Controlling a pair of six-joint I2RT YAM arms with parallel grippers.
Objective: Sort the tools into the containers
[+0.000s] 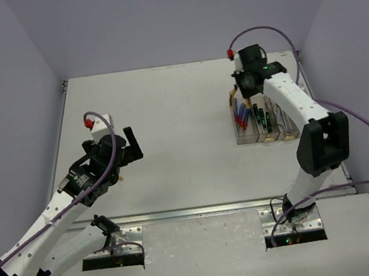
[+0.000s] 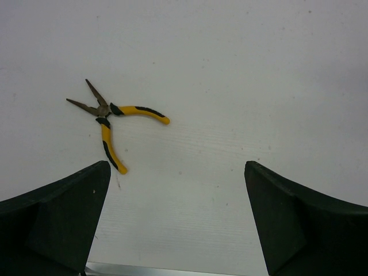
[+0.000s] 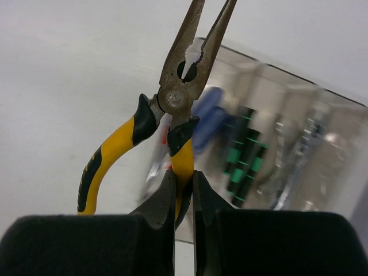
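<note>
Right claw [image 3: 184, 185] clamped on one yellow handle of pliers [image 3: 181, 86], nose pointing straight ahead; containers [image 3: 322, 132] just beyond, rightward. Left claw [image 2: 177, 169] wide open; second pliers [image 2: 109, 115] on counter [image 2: 259, 86], ahead-left.

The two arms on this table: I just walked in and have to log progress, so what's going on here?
The right gripper is shut on one handle of the yellow-handled pliers, holding them by the bins at the far right of the table. The bins hold blue screwdrivers and green screwdrivers. The left gripper hangs open above the table, with a second pliers lying spread open on the surface ahead of it.
</note>
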